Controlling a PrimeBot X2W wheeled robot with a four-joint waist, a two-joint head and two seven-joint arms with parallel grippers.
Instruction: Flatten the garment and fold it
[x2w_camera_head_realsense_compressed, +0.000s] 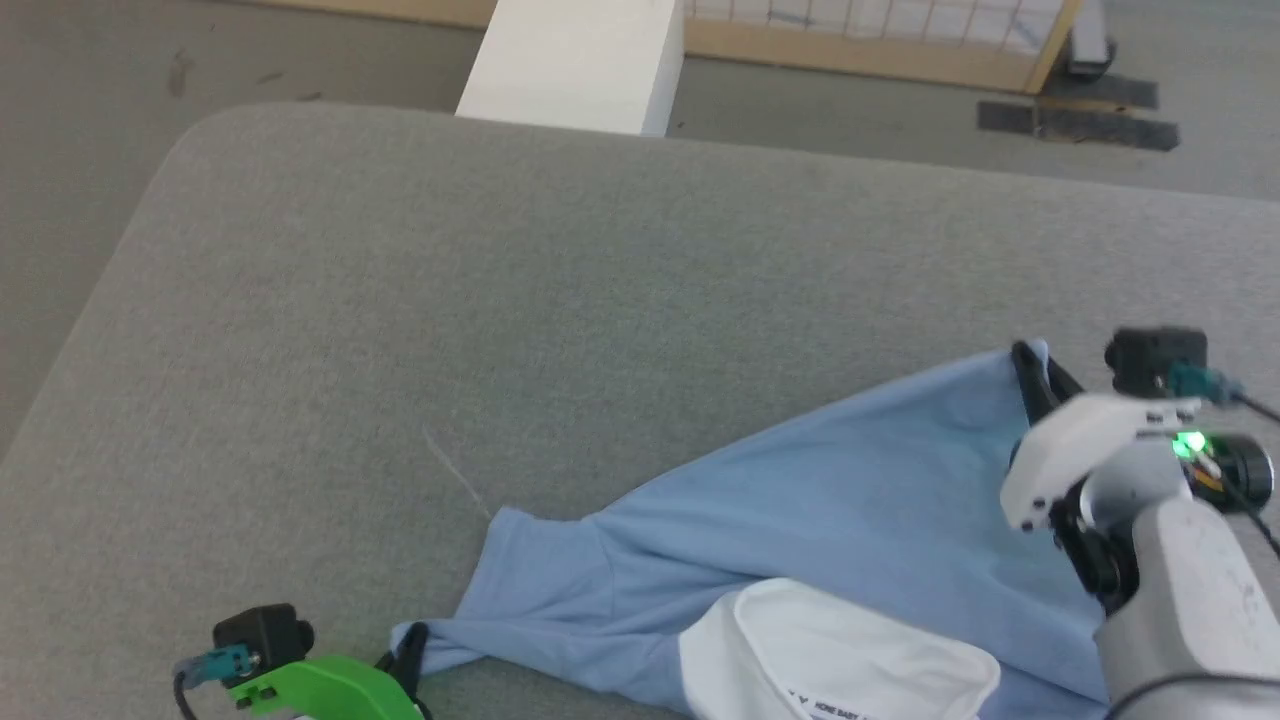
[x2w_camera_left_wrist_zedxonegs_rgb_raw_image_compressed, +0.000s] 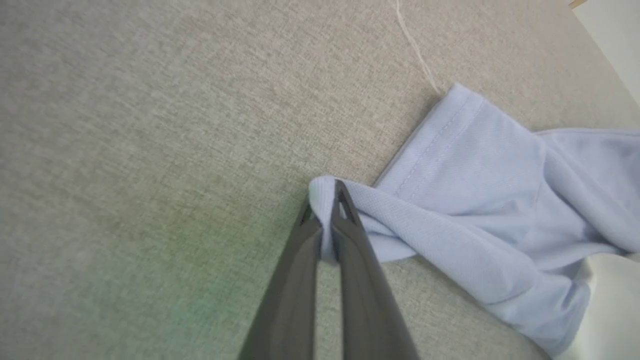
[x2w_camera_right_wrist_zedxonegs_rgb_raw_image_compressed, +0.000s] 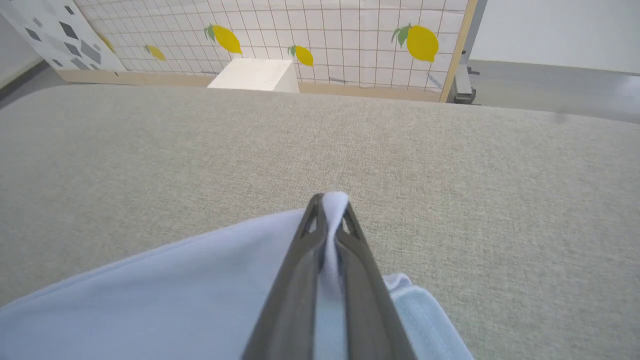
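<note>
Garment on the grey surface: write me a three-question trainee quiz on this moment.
1. True or false: the right gripper is shut on the garment.
2. The left gripper pinches: A nothing; B a fold of the garment; C a white box.
3. Fill in: in the head view, the white collar lies at the picture's ___ edge.
Key: 1 true; 2 B; 3 bottom.

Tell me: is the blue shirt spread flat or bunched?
Bunched. The shirt lies creased and gathered on the grey surface, with the left hand and right hand each shut on an edge.
</note>
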